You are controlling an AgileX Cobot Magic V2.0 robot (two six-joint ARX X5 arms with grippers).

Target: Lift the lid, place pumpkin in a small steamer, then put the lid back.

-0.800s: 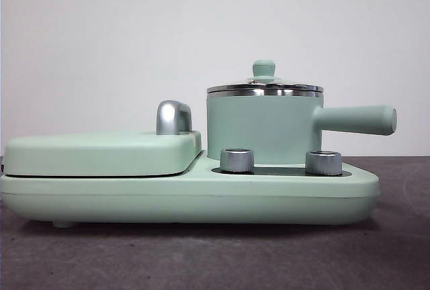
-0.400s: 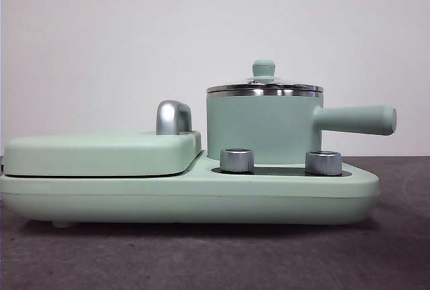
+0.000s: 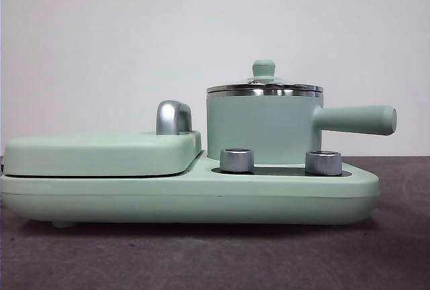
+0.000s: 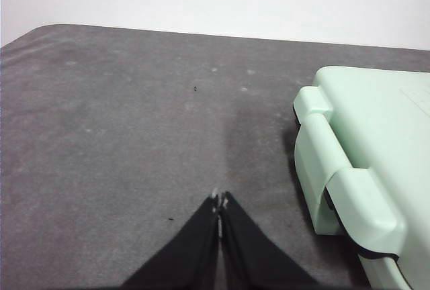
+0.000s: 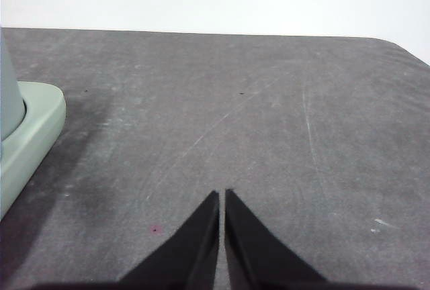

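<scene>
Resting on grey table [image 3: 201, 256], mint cooker [image 3: 188, 196], white wall [image 3: 201, 48]

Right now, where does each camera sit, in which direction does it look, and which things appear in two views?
Front view: low, at table height, looking level at the small steamer with the lid on; no arm shows.
Left wrist view: above the table, beside the griddle cover; the shut left gripper shows.
Right wrist view: over the table past the appliance base; the shut right gripper shows.
Shared: the mint-green appliance and the grey table.
</scene>
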